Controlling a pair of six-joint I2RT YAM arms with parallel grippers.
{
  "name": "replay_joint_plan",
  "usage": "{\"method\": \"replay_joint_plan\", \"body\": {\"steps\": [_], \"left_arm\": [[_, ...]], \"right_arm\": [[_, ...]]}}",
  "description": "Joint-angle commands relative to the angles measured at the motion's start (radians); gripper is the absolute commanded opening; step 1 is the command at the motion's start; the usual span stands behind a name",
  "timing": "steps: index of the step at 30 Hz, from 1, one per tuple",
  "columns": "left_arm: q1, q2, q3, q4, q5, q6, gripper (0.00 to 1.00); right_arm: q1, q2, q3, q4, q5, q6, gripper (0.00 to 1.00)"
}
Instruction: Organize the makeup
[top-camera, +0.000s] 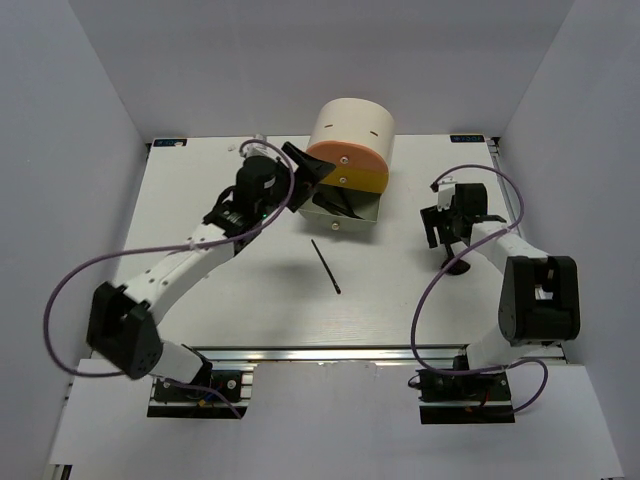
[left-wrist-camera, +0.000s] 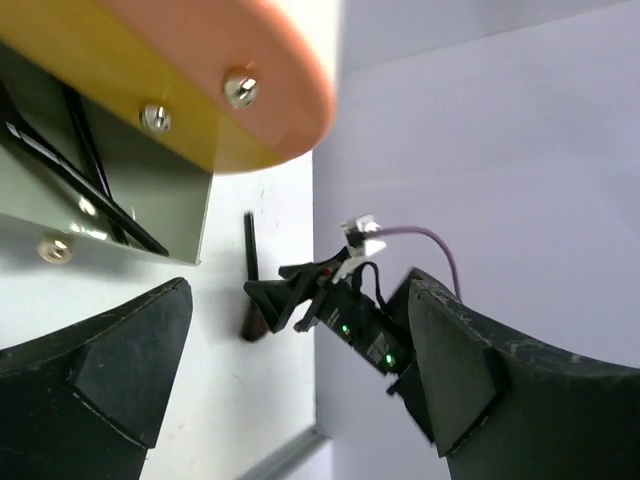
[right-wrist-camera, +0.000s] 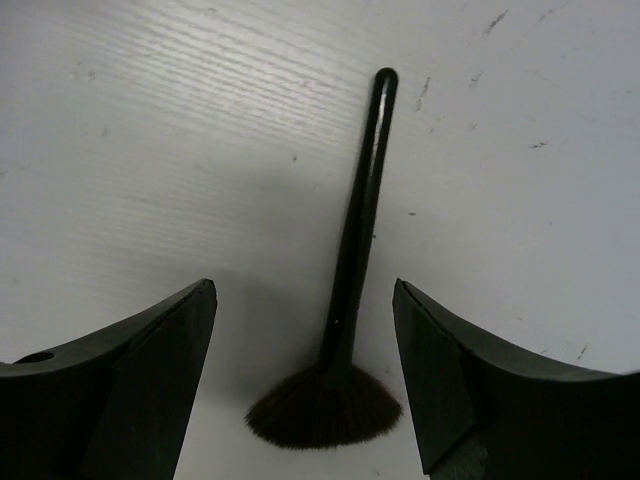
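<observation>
A black fan brush (right-wrist-camera: 352, 265) lies on the white table, its flared head towards me. My right gripper (right-wrist-camera: 303, 300) is open just above it, one finger on each side, not touching. In the top view this brush (top-camera: 457, 267) lies under the right gripper (top-camera: 443, 238). A slim black stick (top-camera: 325, 267) lies alone at mid-table. My left gripper (top-camera: 308, 166) is open and empty beside the case's orange drawer front (left-wrist-camera: 270, 80). The open lower drawer (left-wrist-camera: 170, 205) holds thin black brushes (left-wrist-camera: 100, 195). No sponges or red-and-black sticks are in view.
The cream cylindrical case (top-camera: 350, 125) stands at the back centre with its lower drawer (top-camera: 368, 212) pulled out towards me. White walls enclose the table on three sides. In the left wrist view the right gripper (left-wrist-camera: 300, 295) shows over the fan brush (left-wrist-camera: 250, 250).
</observation>
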Motion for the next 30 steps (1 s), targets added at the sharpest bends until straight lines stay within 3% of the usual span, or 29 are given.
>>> {"method": "replay_joint_plan", "body": {"steps": [1,8,12,19,23,30], "left_arm": [[-0.001,-0.143,-0.099,-0.034,-0.129,0.206,0.98],[0.015,-0.321,-0.249,-0.045,-0.226,0.241,0.98],[0.042,-0.378,-0.314,-0.080,-0.223,0.209,0.98],[0.066,-0.387,-0.377,-0.112,-0.195,0.154,0.98],[0.066,-0.359,-0.375,-0.134,-0.191,0.158,0.98],[0.068,-0.336,-0.394,-0.128,-0.178,0.155,0.98]], "right_arm": [[-0.020,0.046,0.078,0.003,0.052,0.002,0.76],[-0.041,0.184,0.150,-0.039,0.055,-0.040,0.60],[-0.043,0.216,0.147,-0.036,0.046,-0.064,0.56],[-0.084,0.239,0.122,-0.052,0.029,-0.092,0.48],[-0.107,0.254,0.113,-0.083,-0.019,-0.104,0.31],[-0.141,0.278,0.119,-0.152,-0.095,-0.121,0.15]]}}
